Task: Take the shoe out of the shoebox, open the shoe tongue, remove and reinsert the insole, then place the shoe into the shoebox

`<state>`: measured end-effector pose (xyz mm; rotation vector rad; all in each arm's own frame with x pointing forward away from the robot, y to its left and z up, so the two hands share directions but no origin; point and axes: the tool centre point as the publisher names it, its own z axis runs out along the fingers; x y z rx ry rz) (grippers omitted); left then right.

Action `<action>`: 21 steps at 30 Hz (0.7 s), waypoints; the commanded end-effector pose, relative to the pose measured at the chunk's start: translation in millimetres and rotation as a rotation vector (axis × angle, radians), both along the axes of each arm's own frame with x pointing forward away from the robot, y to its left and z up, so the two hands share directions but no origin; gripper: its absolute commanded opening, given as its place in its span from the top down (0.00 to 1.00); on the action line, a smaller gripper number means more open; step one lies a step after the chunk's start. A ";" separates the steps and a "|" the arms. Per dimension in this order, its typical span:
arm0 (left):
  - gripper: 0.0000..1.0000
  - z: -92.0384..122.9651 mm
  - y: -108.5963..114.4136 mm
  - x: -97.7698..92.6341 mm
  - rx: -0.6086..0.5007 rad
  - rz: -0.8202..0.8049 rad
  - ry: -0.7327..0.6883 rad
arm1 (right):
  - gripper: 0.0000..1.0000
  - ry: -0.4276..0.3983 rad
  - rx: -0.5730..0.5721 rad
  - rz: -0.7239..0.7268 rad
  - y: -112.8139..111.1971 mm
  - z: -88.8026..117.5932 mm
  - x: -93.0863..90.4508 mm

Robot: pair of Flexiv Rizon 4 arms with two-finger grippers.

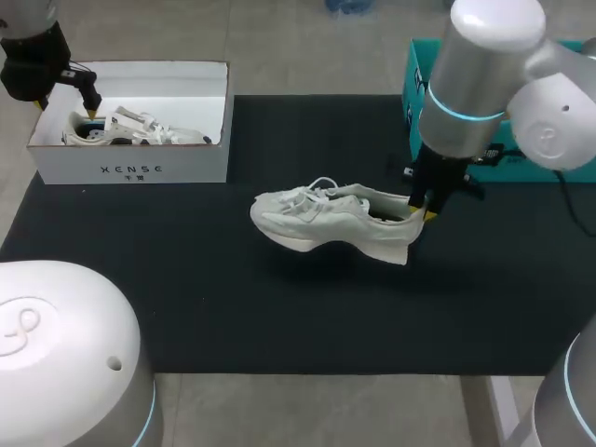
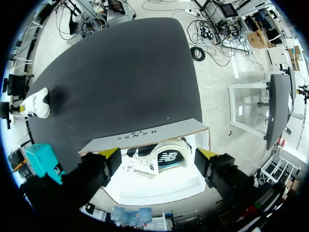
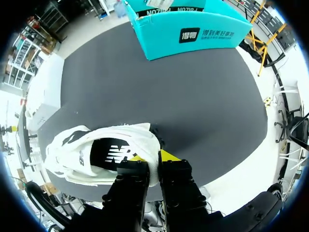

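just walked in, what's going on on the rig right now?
The right claw is shut on the heel of a white shoe, holding it over the black mat, outside the white shoebox. The left claw hangs open above that box, where a second shoe lies. The insole is in the held shoe.

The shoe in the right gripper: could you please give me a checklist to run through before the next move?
1. Right gripper shut on the heel of the shoe: ok.
2. Shoe out of the white shoebox: ok.
3. Shoe resting flat on the mat: no, it is held above the mat.
4. Left gripper open and holding nothing: ok, it is above the shoebox.
5. Insole in the shoe: ok.
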<state>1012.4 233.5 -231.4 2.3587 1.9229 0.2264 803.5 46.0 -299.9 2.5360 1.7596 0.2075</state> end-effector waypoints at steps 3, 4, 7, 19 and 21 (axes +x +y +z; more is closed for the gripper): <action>0.00 -0.3 0.4 -0.8 0.000 0.000 -0.003 | 1.00 0.026 -0.024 0.056 11.4 -10.7 4.4; 0.00 -0.3 0.4 -0.8 0.000 0.000 -0.003 | 1.00 0.036 -0.036 0.069 13.3 -12.9 4.7; 0.00 -0.3 0.4 -0.8 0.000 0.000 -0.003 | 1.00 0.041 -0.047 0.100 17.7 -18.6 5.2; 0.00 -0.3 0.4 -0.8 0.000 0.000 -0.003 | 1.00 0.067 -0.086 0.141 21.9 -38.2 2.2; 0.00 -0.3 0.4 -0.8 0.000 0.000 -0.003 | 1.00 0.076 -0.098 0.146 22.0 -43.0 0.9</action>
